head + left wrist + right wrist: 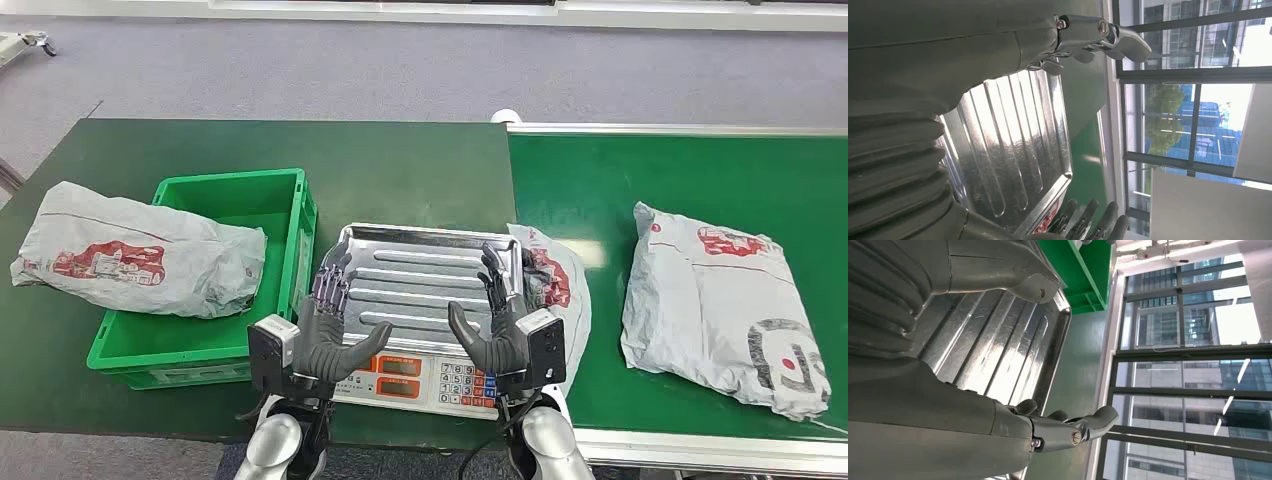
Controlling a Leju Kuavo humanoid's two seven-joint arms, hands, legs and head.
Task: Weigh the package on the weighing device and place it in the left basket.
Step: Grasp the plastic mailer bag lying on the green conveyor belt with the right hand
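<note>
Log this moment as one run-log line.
left hand open over scale tray | right hand open over tray | tray bare | one package across green basket rim

My left hand [325, 335] and right hand [503, 325] hang open above the bare steel tray [425, 262] of the scale [420, 378], with open room between them. To my left the green basket [296, 210] stands just beside the tray, a grey package [135, 252] draped over its far wall. To my right a package [560, 280] crowds the tray's edge, and another [715, 305] lies well apart.
</note>
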